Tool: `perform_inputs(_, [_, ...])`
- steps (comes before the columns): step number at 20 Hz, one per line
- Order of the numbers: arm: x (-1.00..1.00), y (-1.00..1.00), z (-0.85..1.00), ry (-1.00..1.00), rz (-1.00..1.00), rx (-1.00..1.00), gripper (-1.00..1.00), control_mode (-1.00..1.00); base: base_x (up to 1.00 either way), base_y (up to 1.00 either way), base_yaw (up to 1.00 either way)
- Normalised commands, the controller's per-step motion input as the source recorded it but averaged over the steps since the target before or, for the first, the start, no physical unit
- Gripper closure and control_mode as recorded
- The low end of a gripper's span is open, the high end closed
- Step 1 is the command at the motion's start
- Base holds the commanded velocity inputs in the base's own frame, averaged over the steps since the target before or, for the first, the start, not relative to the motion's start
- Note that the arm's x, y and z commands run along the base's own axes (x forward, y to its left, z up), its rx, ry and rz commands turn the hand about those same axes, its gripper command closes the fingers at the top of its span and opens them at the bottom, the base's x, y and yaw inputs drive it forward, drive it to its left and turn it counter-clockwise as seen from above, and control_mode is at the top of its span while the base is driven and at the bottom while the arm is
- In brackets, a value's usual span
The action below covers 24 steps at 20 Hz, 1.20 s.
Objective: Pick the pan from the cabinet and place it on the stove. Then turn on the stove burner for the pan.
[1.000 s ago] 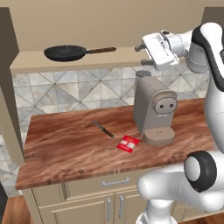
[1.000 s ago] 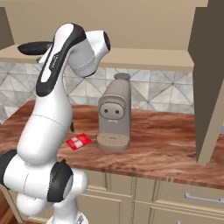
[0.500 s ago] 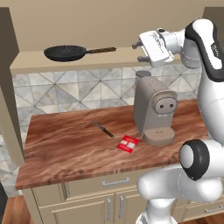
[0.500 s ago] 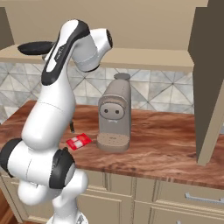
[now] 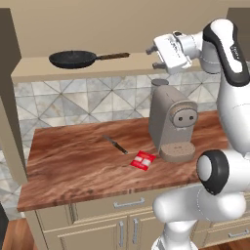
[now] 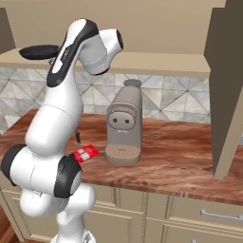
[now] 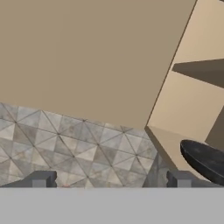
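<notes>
The black pan (image 5: pixel 73 59) lies on the open shelf of the beige cabinet (image 5: pixel 29 71), its thin handle (image 5: pixel 114 56) pointing right. My gripper (image 5: pixel 153 58) hovers at shelf height just right of the handle's end, apart from it, jaws open and empty. From the right base view, the pan (image 6: pixel 37 51) peeks out behind my arm. In the hand view the pan (image 7: pixel 204 160) sits at the lower right on the shelf, beyond my gripper (image 7: pixel 109 181), whose fingertips (image 7: pixel 41 179) stand wide apart. The stove is out of view.
A grey coffee machine (image 5: pixel 173 124) stands on the wooden counter (image 5: pixel 73 168) right under my hand. A small knife (image 5: pixel 116 145) and a red packet (image 5: pixel 143 160) lie beside it. The cabinet's side wall (image 6: pixel 228 95) hangs at the right; drawers (image 5: pixel 129 202) run below.
My arm's upper links have shifted only slightly, and the hand has edged slightly left toward the pan handle. The jaws stay open; the pan has not moved.
</notes>
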Motion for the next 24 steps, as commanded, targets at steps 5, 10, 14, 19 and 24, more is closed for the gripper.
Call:
perform_inputs(5, [0.14, 0.0, -0.1, 0.0, 0.0, -0.04, -1.0, -1.0, 0.0, 0.0, 0.0])
perform_inputs(10, [0.16, 0.0, -0.23, 0.0, 0.0, -0.04, -1.0, -1.0, 0.0, 0.0, 0.0])
perform_inputs(14, [0.14, 0.0, -0.18, 0.0, 0.0, -0.01, -1.0, -1.0, 0.0, 0.0, 0.0])
perform_inputs(19, [0.22, 0.0, -0.08, 0.0, 0.0, 0.0, -1.0, -1.0, 0.0, 0.0, 0.0])
perform_inputs(24, [0.31, 0.0, -0.04, 0.0, 0.0, 0.0, -1.0, -1.0, 0.0, 0.0, 0.0])
